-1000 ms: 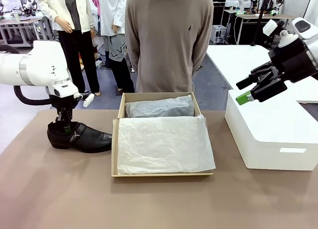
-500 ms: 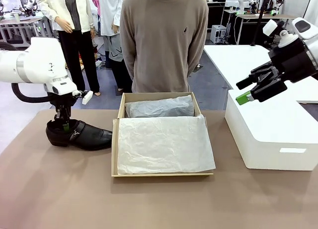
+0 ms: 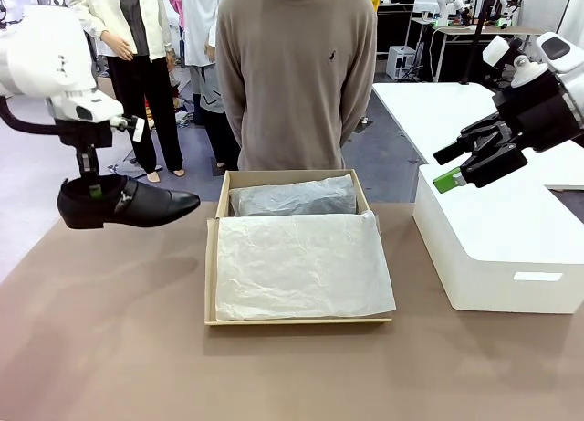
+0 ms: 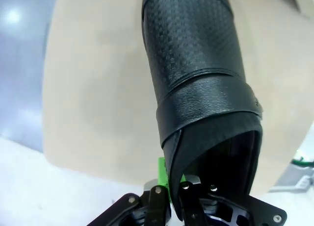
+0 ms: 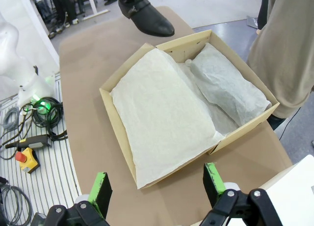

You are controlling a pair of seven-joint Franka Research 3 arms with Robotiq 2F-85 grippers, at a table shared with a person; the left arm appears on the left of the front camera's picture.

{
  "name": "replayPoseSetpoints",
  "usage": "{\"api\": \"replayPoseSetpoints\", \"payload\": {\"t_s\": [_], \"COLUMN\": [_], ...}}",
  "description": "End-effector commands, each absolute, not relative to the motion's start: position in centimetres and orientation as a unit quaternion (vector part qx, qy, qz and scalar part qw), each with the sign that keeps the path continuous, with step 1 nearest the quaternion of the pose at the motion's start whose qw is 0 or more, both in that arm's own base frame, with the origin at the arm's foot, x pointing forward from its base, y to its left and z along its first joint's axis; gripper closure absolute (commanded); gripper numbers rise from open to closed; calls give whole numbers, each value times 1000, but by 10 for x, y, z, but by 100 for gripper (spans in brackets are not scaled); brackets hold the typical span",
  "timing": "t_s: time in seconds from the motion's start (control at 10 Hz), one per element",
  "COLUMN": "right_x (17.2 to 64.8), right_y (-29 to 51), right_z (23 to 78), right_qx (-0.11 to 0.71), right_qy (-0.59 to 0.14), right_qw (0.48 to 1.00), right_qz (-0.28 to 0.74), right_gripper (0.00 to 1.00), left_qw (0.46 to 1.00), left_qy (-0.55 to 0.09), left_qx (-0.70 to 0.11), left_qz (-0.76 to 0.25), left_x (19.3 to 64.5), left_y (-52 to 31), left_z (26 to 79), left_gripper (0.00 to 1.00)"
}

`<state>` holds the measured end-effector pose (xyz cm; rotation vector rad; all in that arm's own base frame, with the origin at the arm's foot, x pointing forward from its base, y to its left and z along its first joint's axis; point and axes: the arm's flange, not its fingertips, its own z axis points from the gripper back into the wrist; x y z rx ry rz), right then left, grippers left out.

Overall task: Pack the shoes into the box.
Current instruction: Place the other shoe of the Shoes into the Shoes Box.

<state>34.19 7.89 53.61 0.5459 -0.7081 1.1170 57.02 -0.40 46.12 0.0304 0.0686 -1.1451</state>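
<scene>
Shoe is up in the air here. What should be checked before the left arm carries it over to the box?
1. Grip: left gripper shut on the shoe at its heel rim: ok.
2. Shoe clear of the table: ok.
3. Box open on top: ok.
4. Room inside: tissue sheet covers the near part, wrapped bundle at the far wall: cannot tell.
5. Right gripper open, off to the side above the white box: ok.
6. Person behind the box, no hand over it: ok.

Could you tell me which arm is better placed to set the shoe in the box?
Left: the left gripper holds the shoe aloft beside the box; the right gripper is open, empty.
</scene>
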Motion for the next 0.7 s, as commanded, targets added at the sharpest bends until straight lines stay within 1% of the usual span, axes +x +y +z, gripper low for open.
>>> {"api": "replayPoseSetpoints", "payload": {"t_s": [0.0, 0.1, 0.3, 0.4, 0.5, 0.6], "right_x": [345, 345, 345, 345, 345, 345], "right_y": [80, 80, 80, 80, 80, 80], "right_z": [535, 535, 535, 535, 535, 535], "right_qx": [259, 259, 259, 259, 259, 259], "right_qy": [-337, -337, -337, -337, -337, -337], "right_qw": [742, 742, 742, 742, 742, 742], "right_qz": [518, 518, 518, 518, 518, 518], "right_gripper": [0, 0, 0, 0, 0, 0], "left_qw": [889, 906, 924, 921, 914, 914], "left_qy": [54, 51, 57, 50, 61, 61], "left_qx": [4, -7, -16, -5, -5, -5], "left_qz": [-455, -419, -378, -386, -400, -400], "left_x": [575, 573, 566, 562, 567, 567], "left_y": [-7, -6, -6, -6, -4, -4], "left_z": [478, 488, 503, 508, 491, 491], "left_gripper": [100, 100, 100, 100, 100, 100]}}
